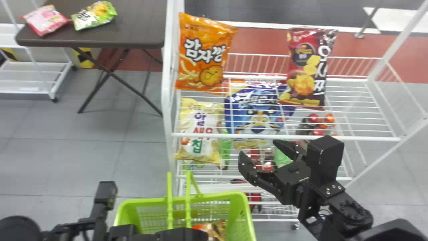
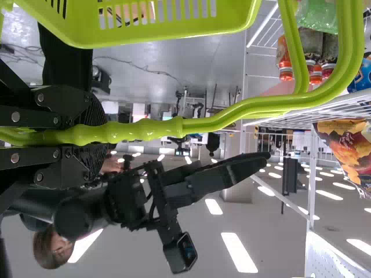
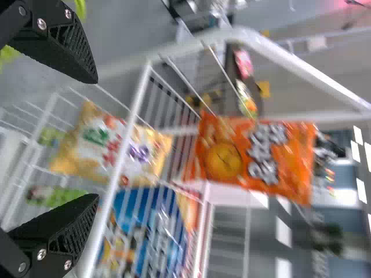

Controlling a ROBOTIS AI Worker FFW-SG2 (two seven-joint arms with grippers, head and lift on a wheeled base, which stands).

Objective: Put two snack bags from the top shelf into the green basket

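Closest to me is my black left tool (image 1: 182, 234), low down at the green plastic basket (image 1: 248, 209). Its flat fingers are closed on the basket's bumpy green handle (image 2: 122, 132), with one finger on each side. A shiny orange and brown packet (image 1: 219, 229) is inside the basket.

My black right tool (image 1: 258, 146) is wide, with its two fingers well apart. It is in front of the white wire rack (image 1: 284, 137) and away from the bags on the top shelf.

Two bags stand up on the top shelf. The shiny orange snack bag (image 1: 204, 57) with a smiling potato is at the left end, near the white post. The dark red snack bag (image 1: 306, 67) with yellow chips on it is farther right.

On the shelf below are a yellow and white bag (image 1: 199, 130) and, next to it, a big blue bag (image 1: 255, 113). Past the rack's left side is a dark table (image 1: 133, 36). A pink bag (image 1: 45, 20) and a green bag (image 1: 94, 16) lie near its left end.
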